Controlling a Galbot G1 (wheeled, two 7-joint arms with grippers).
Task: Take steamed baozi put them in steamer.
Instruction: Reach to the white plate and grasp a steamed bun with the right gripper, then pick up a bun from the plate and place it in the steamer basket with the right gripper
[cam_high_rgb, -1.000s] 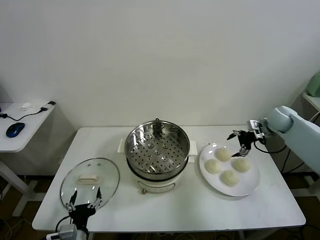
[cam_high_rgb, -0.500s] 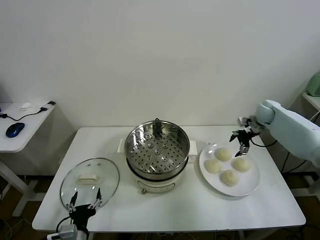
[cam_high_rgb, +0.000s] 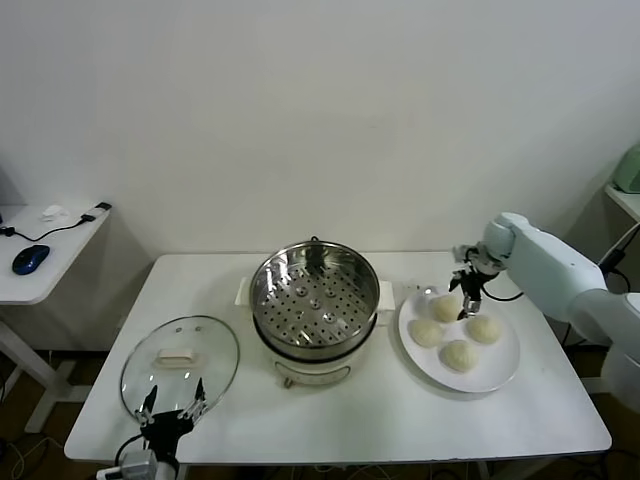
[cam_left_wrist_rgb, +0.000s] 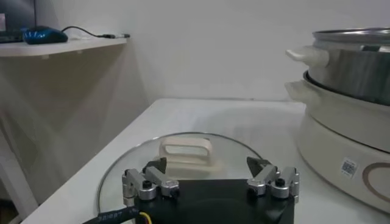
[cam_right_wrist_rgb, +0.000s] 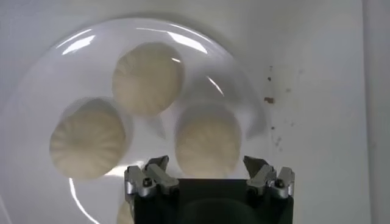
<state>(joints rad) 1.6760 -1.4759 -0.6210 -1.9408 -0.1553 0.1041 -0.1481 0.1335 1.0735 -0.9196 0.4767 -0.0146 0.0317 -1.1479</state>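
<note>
— White table seen from the robot's head. What sits on it?

— At the centre stands the steamer, a shiny steel pot on a white base, its perforated tray bare. Just to its right lies a white plate carrying four steamed baozi, cream-white and round, clustered together.

— Where is the right gripper?

— It hangs directly over the plate's far side, pointing down at the bun nearest the wall. In the right wrist view its fingers are spread wide, one to each side of that bun, holding nothing.

— And the left arm?

— The left gripper waits at the table's near left edge, over the rim of a round glass lid with a white handle. Its fingers are also spread apart and empty.
</note>
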